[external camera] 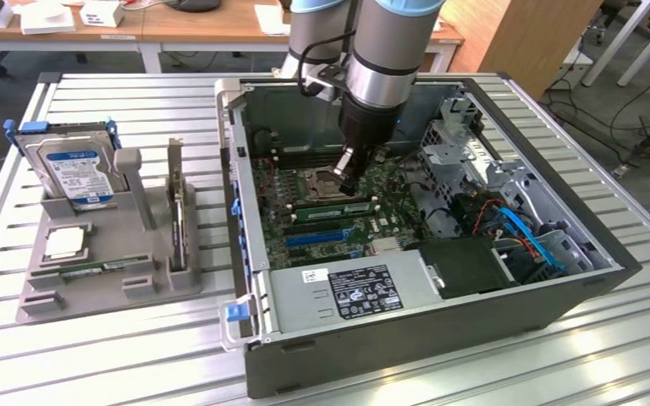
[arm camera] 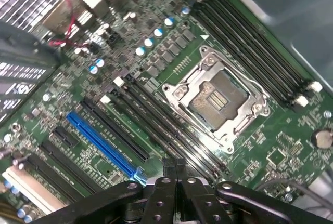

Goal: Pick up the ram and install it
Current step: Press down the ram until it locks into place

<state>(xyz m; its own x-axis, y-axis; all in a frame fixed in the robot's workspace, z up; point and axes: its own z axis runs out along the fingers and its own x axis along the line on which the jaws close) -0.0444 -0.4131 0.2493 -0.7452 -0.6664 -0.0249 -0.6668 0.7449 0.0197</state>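
Note:
My gripper (external camera: 348, 188) reaches down inside the open computer case (external camera: 260, 254), over the green motherboard (external camera: 399, 222). Its black fingers (arm camera: 167, 182) are shut together, and nothing shows between them. The tips (arm camera: 174, 166) sit over the row of black memory slots (arm camera: 156, 117) next to the empty silver processor socket (arm camera: 217, 101). I cannot tell whether a stick is seated in the slot under the tips. One ram (external camera: 99, 269), a narrow green stick, lies flat in the grey holder (external camera: 88, 292) on the exterior view's left, well away from the gripper.
The grey holder also carries an upright hard drive with a blue label (external camera: 77, 173) and an upright card (external camera: 175, 203). Inside the case are a power supply (external camera: 342, 292), drive cages (external camera: 460, 156) and blue cables (external camera: 528, 237). A blue expansion slot (arm camera: 101, 141) lies beside the memory slots.

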